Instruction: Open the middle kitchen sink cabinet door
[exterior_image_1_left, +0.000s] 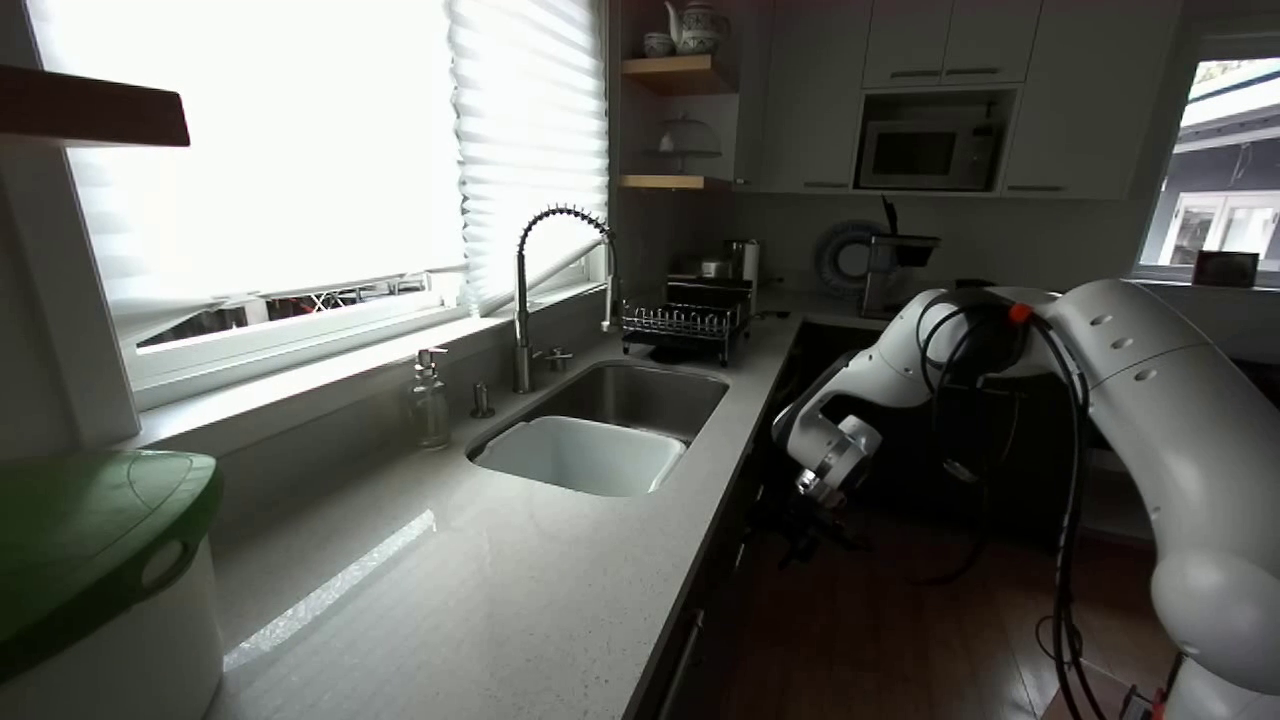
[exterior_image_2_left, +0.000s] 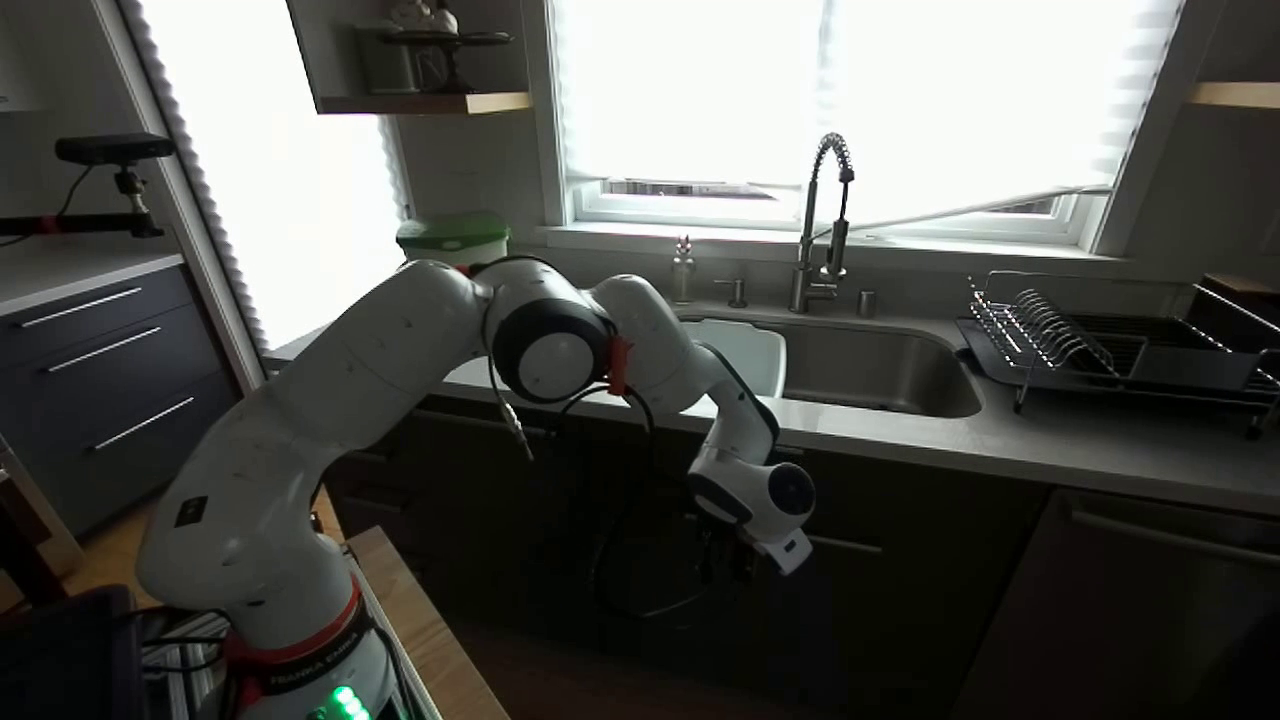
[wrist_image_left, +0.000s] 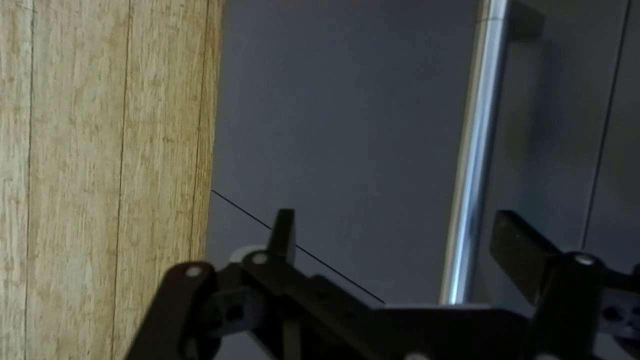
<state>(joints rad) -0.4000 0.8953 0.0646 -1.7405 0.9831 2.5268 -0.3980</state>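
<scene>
Countertop (exterior_image_1_left: 560, 580); arm (exterior_image_2_left: 420, 330) arched, claw (wrist_image_left: 395, 218) (spread) facing door (wrist_image_left: 345, 125).

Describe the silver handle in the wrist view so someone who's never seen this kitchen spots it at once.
In the wrist view, find the pale wood planks along the left edge, then the dark grey cabinet front beside them. Toward that front's right side, the silver handle runs steeply downward. Unlike the thin dark seams, it is a thick, shiny bar standing off the surface.
</scene>
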